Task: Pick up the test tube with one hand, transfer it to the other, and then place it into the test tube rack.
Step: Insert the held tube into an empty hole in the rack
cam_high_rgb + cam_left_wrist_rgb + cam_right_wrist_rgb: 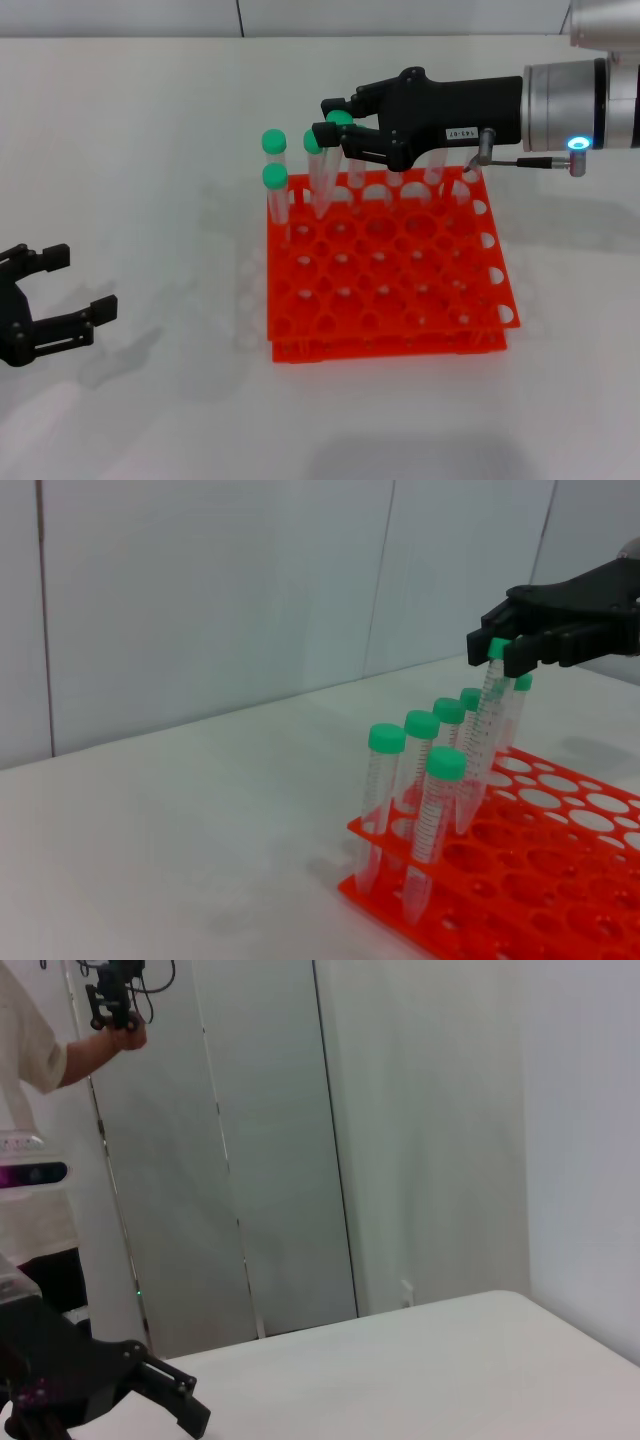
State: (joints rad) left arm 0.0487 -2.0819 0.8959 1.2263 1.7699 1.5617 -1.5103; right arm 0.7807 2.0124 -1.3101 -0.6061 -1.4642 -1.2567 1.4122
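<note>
My right gripper (pixel 333 119), black with a white label and a blue-ringed wrist, is over the back left of the orange-red test tube rack (pixel 400 300). It is shut on the green cap of a test tube (pixel 325 175). The tube hangs tilted with its lower end in a rack hole. The left wrist view shows the same gripper (pixel 508 647), tube (pixel 482 740) and rack (pixel 560 880). My left gripper (pixel 60 290) is open and empty, low at the near left of the table, well clear of the rack.
Several other green-capped tubes (pixel 275 180) stand in the rack's back and left holes, close to the held tube; they also show in the left wrist view (pixel 384 780). A pale wall stands behind the white table (pixel 150 150).
</note>
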